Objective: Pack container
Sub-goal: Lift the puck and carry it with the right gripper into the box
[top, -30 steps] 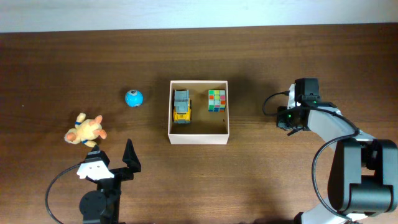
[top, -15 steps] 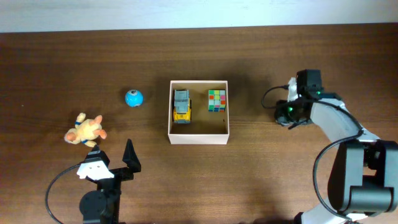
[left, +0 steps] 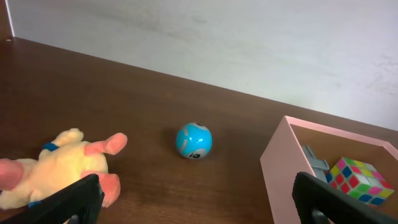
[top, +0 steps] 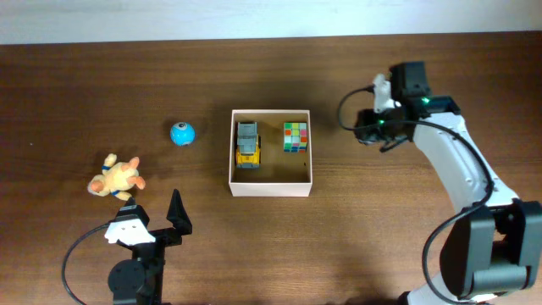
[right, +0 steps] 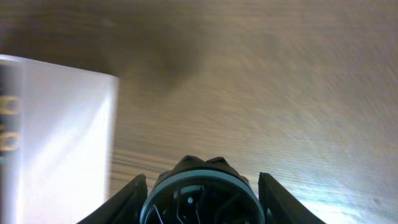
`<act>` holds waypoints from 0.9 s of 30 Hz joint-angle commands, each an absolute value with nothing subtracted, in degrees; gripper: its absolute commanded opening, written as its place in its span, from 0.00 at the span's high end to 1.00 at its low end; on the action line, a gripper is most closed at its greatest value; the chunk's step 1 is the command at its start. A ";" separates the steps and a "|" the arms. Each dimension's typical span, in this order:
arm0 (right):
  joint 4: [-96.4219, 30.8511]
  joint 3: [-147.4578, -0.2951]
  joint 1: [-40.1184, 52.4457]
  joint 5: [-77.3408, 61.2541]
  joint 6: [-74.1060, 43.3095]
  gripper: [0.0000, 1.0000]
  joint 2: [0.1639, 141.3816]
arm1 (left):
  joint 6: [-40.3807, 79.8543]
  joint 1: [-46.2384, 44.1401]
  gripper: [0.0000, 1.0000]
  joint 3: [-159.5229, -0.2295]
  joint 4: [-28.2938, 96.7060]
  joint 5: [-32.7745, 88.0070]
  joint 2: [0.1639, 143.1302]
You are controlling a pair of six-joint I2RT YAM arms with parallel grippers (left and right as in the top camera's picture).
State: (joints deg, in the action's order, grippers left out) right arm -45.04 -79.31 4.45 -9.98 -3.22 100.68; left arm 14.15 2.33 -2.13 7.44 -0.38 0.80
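The container (top: pixel 271 188) sits ahead and to the right of the left gripper (left: pixel 198 190), and close to the left of the right gripper (top: pixel 366 130), whose blurred wrist view catches its white wall. A toy truck (top: pixel 247 144) and a colour cube (top: pixel 295 136) lie inside, apart. The left gripper gapes wide, holding nothing; a blue ball (left: pixel 194 140) lies straight ahead of it and a plush toy (left: pixel 56 165) ahead-left. The right gripper is partly closed.
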 commanded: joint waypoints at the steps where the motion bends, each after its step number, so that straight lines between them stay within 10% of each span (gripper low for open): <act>1: -46.13 -83.90 8.67 -10.98 -3.25 0.50 98.17 | 13.23 2.52 0.01 -1.80 7.31 0.23 0.34; 27: -39.59 -89.30 32.71 0.05 -4.54 0.51 105.84 | 13.23 2.52 0.01 -1.80 7.31 0.25 0.34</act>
